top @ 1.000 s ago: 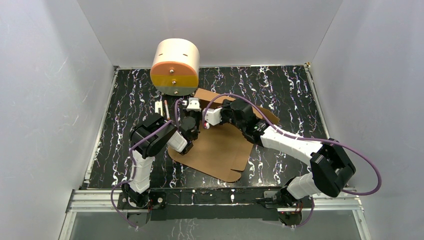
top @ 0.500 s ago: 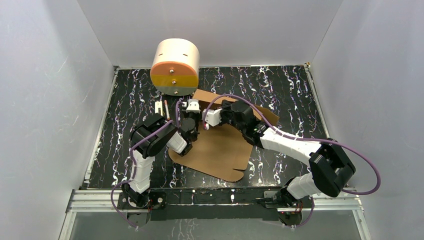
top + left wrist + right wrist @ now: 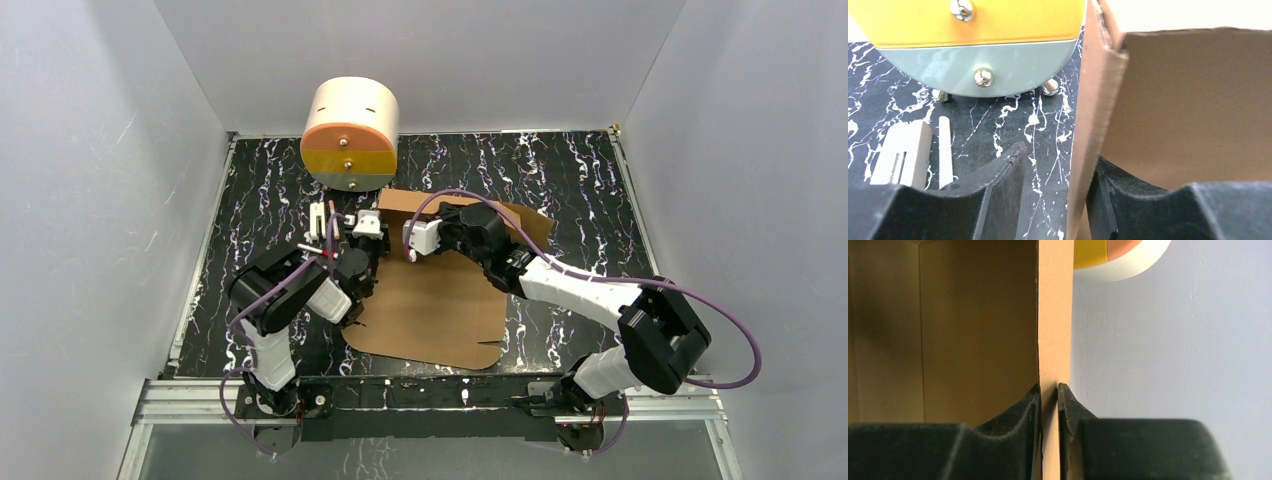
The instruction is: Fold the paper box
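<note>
The paper box (image 3: 430,310) is a brown cardboard sheet lying flat in front of the arms, with its rear flap (image 3: 470,212) raised. My left gripper (image 3: 372,212) is at the flap's left end. In the left wrist view this gripper (image 3: 1058,160) is open: the cardboard edge (image 3: 1093,100) rests against the right finger and a clear gap separates it from the left one. My right gripper (image 3: 408,240) reaches in over the sheet. In the right wrist view its jaws (image 3: 1049,390) stand slightly open around a thin upright cardboard wall (image 3: 1053,315).
A cream cylinder (image 3: 350,135) with an orange and yellow front stands just behind the box's left corner, on small metal feet (image 3: 1050,86). A small white piece (image 3: 318,215) lies on the black marbled table (image 3: 580,190) left of the left gripper. Grey walls enclose three sides.
The cardboard sheet has swung round so that its near edge runs parallel to the table front. My left arm has drawn back to the left and its jaws have parted. The right gripper stayed at the flap.
</note>
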Action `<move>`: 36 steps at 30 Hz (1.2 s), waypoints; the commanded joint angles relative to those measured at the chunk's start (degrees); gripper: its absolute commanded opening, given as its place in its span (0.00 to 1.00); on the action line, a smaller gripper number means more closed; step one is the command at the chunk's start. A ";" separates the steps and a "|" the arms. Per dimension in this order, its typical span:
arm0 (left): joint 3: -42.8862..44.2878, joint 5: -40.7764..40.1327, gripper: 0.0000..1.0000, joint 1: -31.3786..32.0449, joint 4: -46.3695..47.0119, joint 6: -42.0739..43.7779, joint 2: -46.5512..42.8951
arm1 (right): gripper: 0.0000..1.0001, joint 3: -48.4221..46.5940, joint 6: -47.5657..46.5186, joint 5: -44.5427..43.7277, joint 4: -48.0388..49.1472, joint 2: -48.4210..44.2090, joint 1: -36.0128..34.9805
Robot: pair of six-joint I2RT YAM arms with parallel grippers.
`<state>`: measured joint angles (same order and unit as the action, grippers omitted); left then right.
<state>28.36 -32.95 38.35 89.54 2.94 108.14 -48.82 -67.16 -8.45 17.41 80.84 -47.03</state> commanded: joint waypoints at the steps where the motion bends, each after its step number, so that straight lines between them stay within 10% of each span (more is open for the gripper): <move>1: -4.65 0.23 0.43 -0.64 11.24 0.25 -8.70 | 0.28 1.71 2.81 0.95 -0.51 -1.55 -0.25; 21: -13.74 6.04 0.55 -0.66 -11.01 -13.66 -34.32 | 0.48 -2.66 9.07 5.78 -1.22 -0.09 -0.26; 36: -8.40 15.71 0.57 -0.64 -62.34 -43.54 -67.35 | 0.65 -2.07 30.09 7.85 -11.32 -16.27 -0.26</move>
<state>14.90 -23.22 37.93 45.23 -32.03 44.88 -49.39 -46.09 0.16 7.77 69.01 -47.18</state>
